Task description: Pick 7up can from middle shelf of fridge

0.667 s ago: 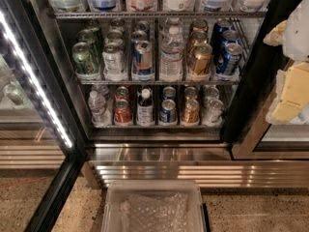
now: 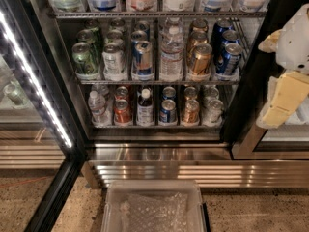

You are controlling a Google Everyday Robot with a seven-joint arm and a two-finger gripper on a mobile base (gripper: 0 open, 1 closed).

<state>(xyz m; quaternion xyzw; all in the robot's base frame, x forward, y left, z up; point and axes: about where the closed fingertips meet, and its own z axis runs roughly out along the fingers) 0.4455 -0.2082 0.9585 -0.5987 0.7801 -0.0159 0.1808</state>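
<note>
View into an open fridge [image 2: 248, 88], a black-framed drinks cooler with wire racks and a bright light strip [image 2: 34, 76] down the side farthest from the tool. The tool [image 2: 288, 81], white and cream, hangs at the edge of the view, outside the cooler's near post. It is open, and it holds nothing visible.

The 7up can [image 2: 113, 59] stands upright at the front of the middle shelf [image 2: 159, 81]. It is well across from the tool, about level with it, with five rows of drinks between them. A dark green can [image 2: 83, 57] sits just beyond it and a silver can [image 2: 143, 57] on its nearer side, both close.

The can is probably full, so moderately heavy. Its thin metal wall is stiff but will dent, and it is smooth, perhaps damp from the cold. The best hold looks like mid-body, squeezed lightly across its width. The gaps on either side are narrow.
</note>
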